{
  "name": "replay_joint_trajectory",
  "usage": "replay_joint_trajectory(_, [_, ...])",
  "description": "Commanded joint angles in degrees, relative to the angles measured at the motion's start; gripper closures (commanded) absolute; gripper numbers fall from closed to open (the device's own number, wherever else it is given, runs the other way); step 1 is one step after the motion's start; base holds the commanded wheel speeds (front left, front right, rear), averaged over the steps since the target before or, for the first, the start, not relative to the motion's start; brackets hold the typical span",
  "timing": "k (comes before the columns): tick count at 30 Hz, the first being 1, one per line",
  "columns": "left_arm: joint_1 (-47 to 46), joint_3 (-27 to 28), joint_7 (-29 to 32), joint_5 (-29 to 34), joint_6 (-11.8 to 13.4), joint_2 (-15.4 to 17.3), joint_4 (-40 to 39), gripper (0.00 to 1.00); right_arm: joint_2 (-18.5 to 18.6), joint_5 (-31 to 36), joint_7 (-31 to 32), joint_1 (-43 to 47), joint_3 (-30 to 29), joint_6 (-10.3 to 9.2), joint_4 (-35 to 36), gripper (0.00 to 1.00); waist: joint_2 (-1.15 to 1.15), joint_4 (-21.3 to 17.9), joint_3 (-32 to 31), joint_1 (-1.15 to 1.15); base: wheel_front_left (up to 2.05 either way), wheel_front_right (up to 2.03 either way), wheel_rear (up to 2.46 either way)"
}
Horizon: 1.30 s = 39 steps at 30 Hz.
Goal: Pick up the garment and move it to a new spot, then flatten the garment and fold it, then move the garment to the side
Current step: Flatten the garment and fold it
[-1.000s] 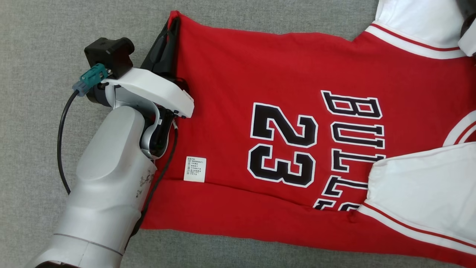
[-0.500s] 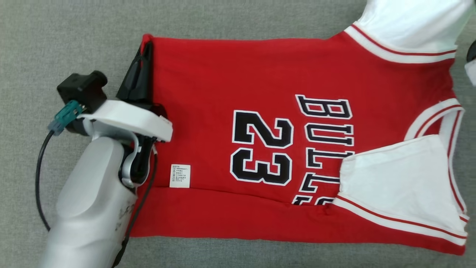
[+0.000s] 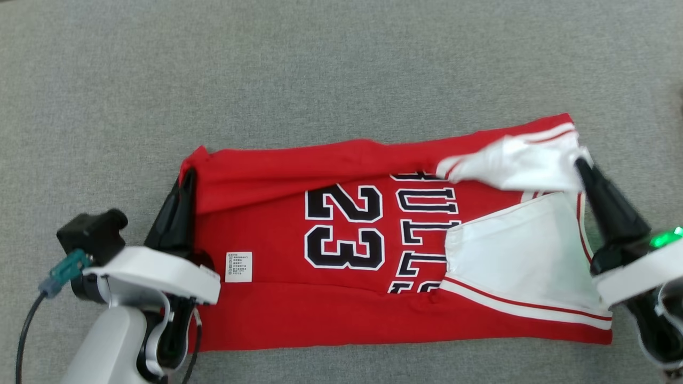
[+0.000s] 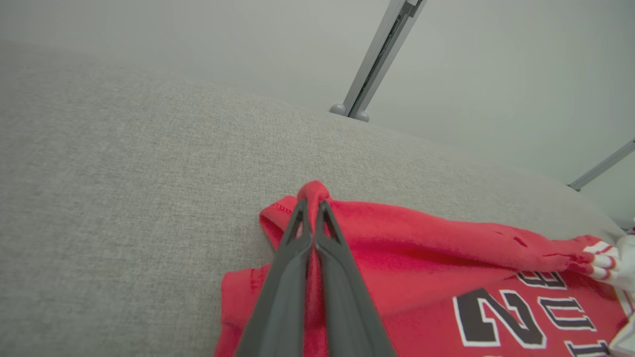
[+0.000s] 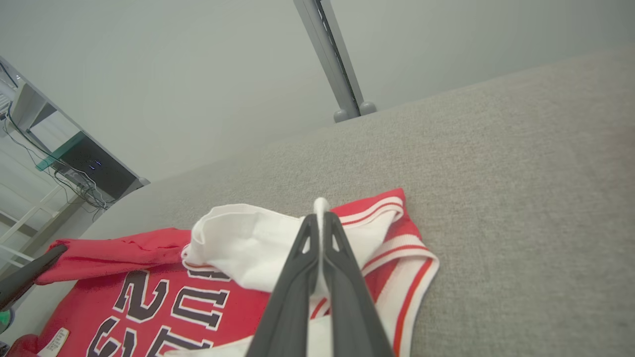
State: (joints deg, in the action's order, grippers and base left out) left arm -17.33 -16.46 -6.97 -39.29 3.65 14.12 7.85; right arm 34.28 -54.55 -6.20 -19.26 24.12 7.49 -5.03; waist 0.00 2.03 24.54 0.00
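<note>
The garment (image 3: 347, 298) is a red jersey with white sleeves and a black "23", lying across a grey cloth surface. My left gripper (image 3: 188, 173) is shut on the red far hem corner at the jersey's left end, seen pinched between the fingers (image 4: 310, 208) in the left wrist view. My right gripper (image 3: 579, 162) is shut on the white sleeve (image 5: 238, 248) at the right end, the cloth poking past the fingertips (image 5: 321, 213). The far edge of the garment (image 4: 446, 238) is lifted and rolled toward me over the print.
The grey cloth surface (image 3: 320, 69) extends far beyond the jersey on all sides. A metal post (image 5: 337, 74) stands behind its far edge. A desk with dark equipment (image 5: 94, 168) is at the left of the right wrist view.
The head camera has pulled back. My right gripper has come into view and shut on the white sleeve. The jersey's far edge, flat before, is now lifted and folded toward me.
</note>
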Motion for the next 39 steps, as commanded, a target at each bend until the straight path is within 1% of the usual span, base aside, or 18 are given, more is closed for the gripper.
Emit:
replay_joint_trajectory(1, [1.6, 0.4, 0.4, -0.5, 0.6, 0.7, -1.2, 1.0, -0.9, -0.5, -0.7, 2.1, -0.7, 0.0, 0.6, 1.0, 0.0, -0.6, -0.8, 0.0, 0.0, 0.0, 0.0])
replay_joint_trajectory(7, [7.8, 0.6, 1.7, -1.2, 2.2, 1.9, -4.4, 1.0, -4.6, -0.3, -1.0, 11.6, -3.4, 0.0, 0.9, 1.0, 0.0, -1.1, -2.8, 0.0, 0.0, 0.0, 0.0])
replay_joint_trajectory(11, [10.5, 0.3, 3.0, -1.8, 3.0, 2.2, -5.4, 1.0, -5.7, 0.8, 0.0, 15.4, -5.0, 0.0, 1.1, 1.0, 0.0, -1.4, -3.5, 0.0, 0.0, 0.0, 0.0])
replay_joint_trajectory(12, [11.2, 0.2, 3.5, -2.0, 3.3, 2.2, -5.5, 0.92, -5.9, 1.5, 0.5, 16.0, -5.1, 0.0, 0.9, 1.0, 0.0, -1.6, -3.7, 0.0, 0.0, 0.0, 0.0])
replay_joint_trajectory(13, [11.9, 0.1, 4.0, -2.1, 3.7, 2.3, -5.6, 0.68, -6.3, 1.9, 0.8, 16.5, -5.3, 0.0, 0.8, 0.76, 0.0, -1.7, -3.9, 0.0, 0.0, 0.0, 0.0])
replay_joint_trajectory(14, [12.5, 0.1, 4.2, -2.2, 4.1, 2.2, -5.9, 0.27, -6.8, 2.4, 1.0, 16.9, -5.7, 0.0, 0.9, 0.51, 0.0, -1.8, -4.0, 0.0, 0.0, 0.0, 0.0])
replay_joint_trajectory(15, [13.0, 0.1, 4.3, -2.0, 4.7, 2.3, -6.1, 0.0, -6.8, 3.5, 1.3, 17.2, -6.1, 0.0, 0.7, 0.04, 0.0, -1.9, -4.0, 0.0, 0.0, 0.0, 0.0])
replay_joint_trajectory(16, [13.6, 0.1, 4.3, -1.3, 5.4, 2.5, -6.1, 0.0, -6.9, 4.6, 1.3, 17.6, -6.5, 0.0, 0.6, 0.0, 0.0, -1.9, -4.1, 0.0, 0.0, 0.0, 0.0])
replay_joint_trajectory(20, [15.1, -0.1, 2.2, 2.0, 8.1, 3.2, -6.5, 0.0, -8.3, 10.9, -0.7, 18.6, -8.5, 0.0, 2.7, 0.0, 0.0, -1.7, -4.9, 0.0, 0.0, 0.0, 0.0])
replay_joint_trajectory(23, [16.1, 0.0, -1.2, 4.6, 9.9, 3.1, -8.1, 0.0, -9.8, 16.7, -3.1, 19.4, -11.7, 0.0, 5.4, 0.0, 0.0, -1.7, -5.7, 0.0, 0.0, 0.0, 0.0])
replay_joint_trajectory(25, [16.5, 0.6, -3.9, 6.2, 10.7, 3.4, -8.8, 0.0, -11.4, 20.6, -4.1, 19.8, -14.7, 0.0, 7.8, 0.0, 0.0, -1.7, -6.4, 0.0, 0.0, 0.0, 0.0])
replay_joint_trajectory(26, [16.1, 0.8, -5.8, 7.5, 10.9, 3.0, -9.4, 0.0, -13.2, 24.3, -4.3, 20.0, -17.3, 0.0, 9.9, 0.0, 0.0, -1.6, -7.2, 0.0, 0.0, 0.0, 0.0])
replay_joint_trajectory(31, [14.8, 1.6, -7.8, 10.2, 10.8, 1.4, -11.3, 0.0, -17.0, 31.3, -1.5, 20.6, -20.1, 0.0, 14.4, 0.0, 0.0, -1.5, -9.8, 0.0, 0.0, 0.0, 0.0])
replay_joint_trajectory(34, [15.2, 1.4, -8.0, 11.9, 10.9, 0.6, -11.6, 0.0, -18.7, 33.4, 0.3, 21.9, -20.6, 0.0, 15.8, 0.0, 0.0, -1.5, -11.5, 0.0, 0.0, 0.0, 0.0])
replay_joint_trajectory(39, [17.7, 1.0, -8.2, 13.2, 11.1, 0.3, -10.2, 0.0, -20.7, 34.3, 1.4, 23.5, -19.9, 0.0, 16.0, 0.0, 0.0, -2.4, -13.9, 0.0, 0.0, 0.0, 0.0])
